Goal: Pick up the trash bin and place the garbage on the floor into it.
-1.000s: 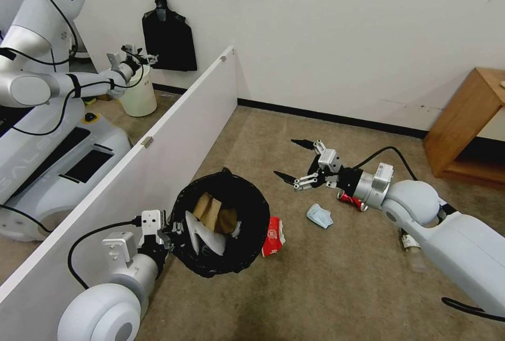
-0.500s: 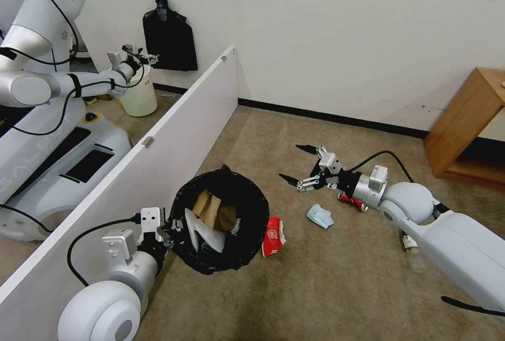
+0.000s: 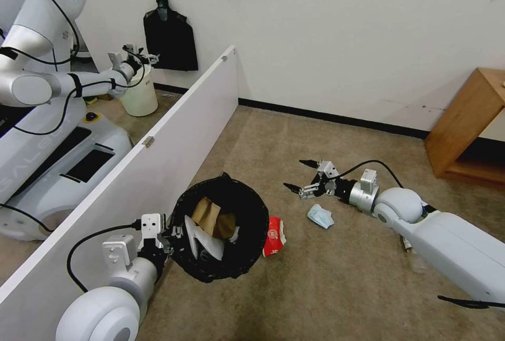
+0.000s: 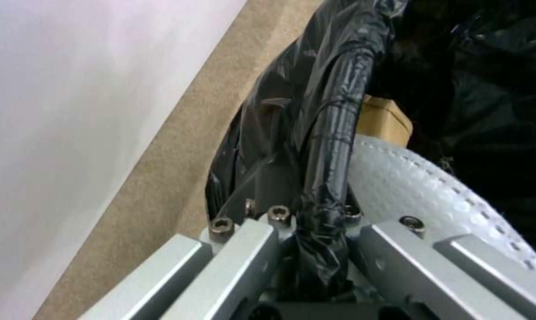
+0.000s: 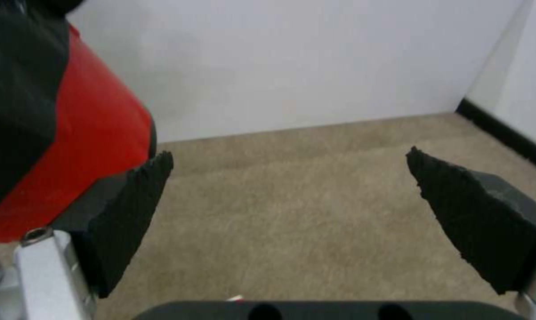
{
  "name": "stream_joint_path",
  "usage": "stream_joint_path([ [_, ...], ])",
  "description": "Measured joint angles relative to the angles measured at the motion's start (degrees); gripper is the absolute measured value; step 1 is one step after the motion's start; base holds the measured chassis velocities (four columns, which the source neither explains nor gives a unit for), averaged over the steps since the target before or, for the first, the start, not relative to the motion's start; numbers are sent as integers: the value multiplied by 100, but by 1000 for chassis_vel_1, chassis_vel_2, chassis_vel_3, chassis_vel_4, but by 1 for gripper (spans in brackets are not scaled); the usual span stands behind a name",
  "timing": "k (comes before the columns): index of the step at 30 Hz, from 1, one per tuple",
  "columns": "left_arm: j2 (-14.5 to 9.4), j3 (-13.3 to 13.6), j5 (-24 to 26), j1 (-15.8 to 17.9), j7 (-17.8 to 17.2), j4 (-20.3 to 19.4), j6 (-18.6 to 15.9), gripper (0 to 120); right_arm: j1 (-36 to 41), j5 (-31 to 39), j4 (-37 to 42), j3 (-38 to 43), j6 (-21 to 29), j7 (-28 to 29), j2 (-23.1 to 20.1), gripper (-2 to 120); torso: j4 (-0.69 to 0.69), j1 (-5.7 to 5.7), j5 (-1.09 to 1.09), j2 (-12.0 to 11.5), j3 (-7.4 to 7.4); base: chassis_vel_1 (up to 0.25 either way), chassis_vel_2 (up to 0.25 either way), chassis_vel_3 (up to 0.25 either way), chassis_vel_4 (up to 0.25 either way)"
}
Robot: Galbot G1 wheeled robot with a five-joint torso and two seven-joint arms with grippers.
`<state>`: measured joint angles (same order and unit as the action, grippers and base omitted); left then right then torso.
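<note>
On the carpeted floor beside the white partition, I hold the trash bin by its rim with the left gripper; the left wrist view shows the fingers clamped on the bag-wrapped lip, with a white slipper and a piece of brown cardboard inside, just behind the grip. The right gripper hangs low over bare carpet, its fingers spread wide with nothing between them, just beyond the light-blue face mask, on the wall side of it. A red paper carton lies against the bin's outer side, and a clear bottle is partly hidden under the right forearm. My judgement is that the step in hand is collecting the next loose item, and the mask is the nearest candidate. To do it well I would draw the right gripper back until the mask sits between the open fingers, lower until the pads brush the pile, and close on the bunched middle of the cloth rather than a thin edge or an ear loop, which could slip out. Meanwhile the left arm should keep the bin mouth level and turned toward the right arm, so the drop is short and the slipper does not tip out
</note>
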<state>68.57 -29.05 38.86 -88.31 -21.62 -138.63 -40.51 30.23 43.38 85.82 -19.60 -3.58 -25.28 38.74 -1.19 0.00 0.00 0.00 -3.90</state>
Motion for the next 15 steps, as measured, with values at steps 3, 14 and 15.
stream_joint_path([
  [3,9,-15,0,-6,-7,-13,3,0,-70,130,-95,-162,94,34,76,100,2,0,0,0,0,0,0,0,0],
  [14,-34,-36,51,3,-7,-45,13,0,-170,533,-345,-554,417,200,285,100,0,0,0,0,0,0,0,0,0],
  [15,-29,-36,52,4,-6,-42,13,0,-190,559,-385,-615,449,208,323,100,0,0,0,0,0,0,0,0,0],
])
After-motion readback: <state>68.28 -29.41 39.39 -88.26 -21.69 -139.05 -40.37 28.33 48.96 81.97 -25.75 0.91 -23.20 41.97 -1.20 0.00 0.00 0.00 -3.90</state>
